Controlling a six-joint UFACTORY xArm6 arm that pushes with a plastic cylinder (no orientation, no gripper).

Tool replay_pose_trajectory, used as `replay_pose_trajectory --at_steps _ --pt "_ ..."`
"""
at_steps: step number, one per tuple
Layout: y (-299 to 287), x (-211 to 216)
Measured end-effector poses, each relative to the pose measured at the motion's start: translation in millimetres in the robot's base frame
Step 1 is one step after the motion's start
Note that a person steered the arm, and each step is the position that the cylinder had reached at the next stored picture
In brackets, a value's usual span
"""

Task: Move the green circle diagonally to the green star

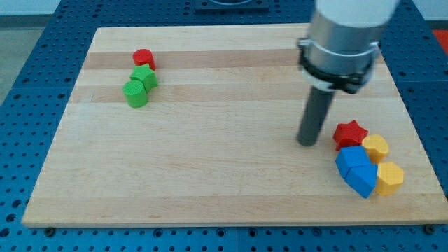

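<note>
A pale wooden board lies on a blue perforated table, and everything here is placed against that board. Above its right half hangs the arm's grey-and-white cylinder body, from which the dark rod drops straight down; my tip meets the wood right of the board's centre, just to the left of the red star but not touching it. The arm carries no claw at all, only the rod, so nothing is clasped. Toward the board's lower right corner sits a tight cluster: two blue blocks pressed together, their shapes hard to read, with the red star at their upper edge, a yellow block on the star's right and a second yellow block against the blue pair's right side. Near the board's upper left corner, well apart from my tip, stands a second cluster: the green circle lowest and leftmost, touching the green star diagonally up and to its right, and a small red block, roughly round, just above the star.
</note>
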State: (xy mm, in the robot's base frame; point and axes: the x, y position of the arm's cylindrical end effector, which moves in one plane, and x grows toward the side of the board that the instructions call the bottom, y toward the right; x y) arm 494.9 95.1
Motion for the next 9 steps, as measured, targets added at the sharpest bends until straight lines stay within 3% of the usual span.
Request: replay_pose_trajectory --at_steps 4,5,6,8,9 --pt "-249.3 -0.7" --pt "-280.1 -7.1" --pt "-280.1 -35.5" --pt "-260.3 -156.8" --pt "-260.4 -160.2"
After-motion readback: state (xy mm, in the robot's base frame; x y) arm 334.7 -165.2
